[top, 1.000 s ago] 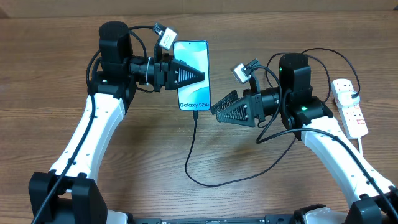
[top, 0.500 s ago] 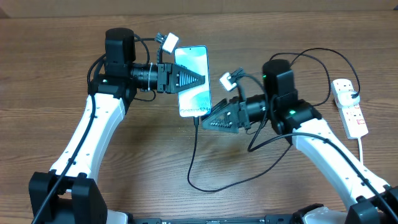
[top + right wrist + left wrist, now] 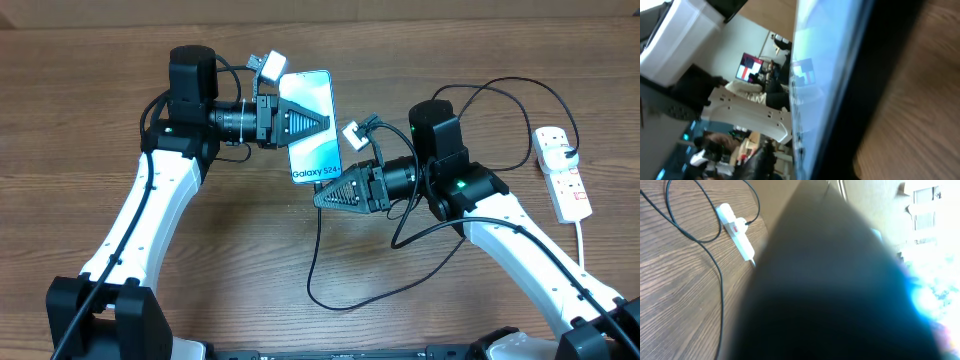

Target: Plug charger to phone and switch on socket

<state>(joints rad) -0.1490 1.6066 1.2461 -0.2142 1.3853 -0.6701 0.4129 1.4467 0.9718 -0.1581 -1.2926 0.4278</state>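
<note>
On the table (image 3: 80, 150) lay one socket (image 3: 562, 172) and one charger (image 3: 311, 265). The left gripper (image 3: 326, 122) clamped the one phone (image 3: 308, 150). The right gripper (image 3: 318, 196) was closing.

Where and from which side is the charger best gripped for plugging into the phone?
Grip the charger at its plug end, by the phone's near short edge, coming from the right. The cable leaves that edge straight, then loops slack, so a grip near the tip probably steers best. The left gripper takes the phone's left side.
</note>
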